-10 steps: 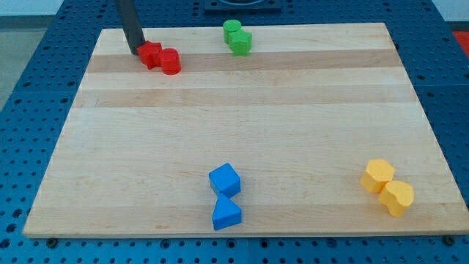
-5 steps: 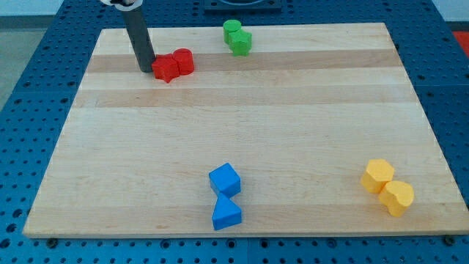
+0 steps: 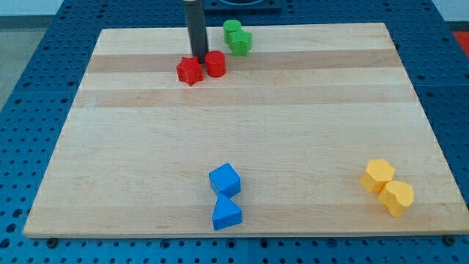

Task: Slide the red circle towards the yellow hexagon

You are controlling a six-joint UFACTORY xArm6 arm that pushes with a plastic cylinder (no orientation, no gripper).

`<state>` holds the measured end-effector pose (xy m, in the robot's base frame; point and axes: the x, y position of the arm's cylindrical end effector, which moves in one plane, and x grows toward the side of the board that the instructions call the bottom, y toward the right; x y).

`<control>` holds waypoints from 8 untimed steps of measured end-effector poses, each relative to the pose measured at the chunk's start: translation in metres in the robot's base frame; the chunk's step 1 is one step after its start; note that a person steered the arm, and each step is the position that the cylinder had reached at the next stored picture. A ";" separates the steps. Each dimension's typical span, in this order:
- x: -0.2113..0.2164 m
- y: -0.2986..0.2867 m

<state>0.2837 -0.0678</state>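
Moving at the view's top, my tip (image 3: 199, 59) touching the red circle (image 3: 215, 64) and red star-like block (image 3: 190, 71), no gripper fitted, nothing held, green pair (image 3: 237, 37) near, yellow hexagon (image 3: 378, 175) well apart on tabletop (image 3: 293, 125), bottom right.

Wooden board (image 3: 293, 117) carries red (image 3: 199, 67), green (image 3: 237, 37), blue (image 3: 225, 196), yellow (image 3: 388, 186) block pairs.
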 end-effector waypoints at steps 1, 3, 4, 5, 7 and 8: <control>-0.005 0.029; 0.010 0.025; 0.025 0.022; 0.038 0.029; 0.071 0.052; 0.095 0.057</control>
<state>0.3786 -0.0108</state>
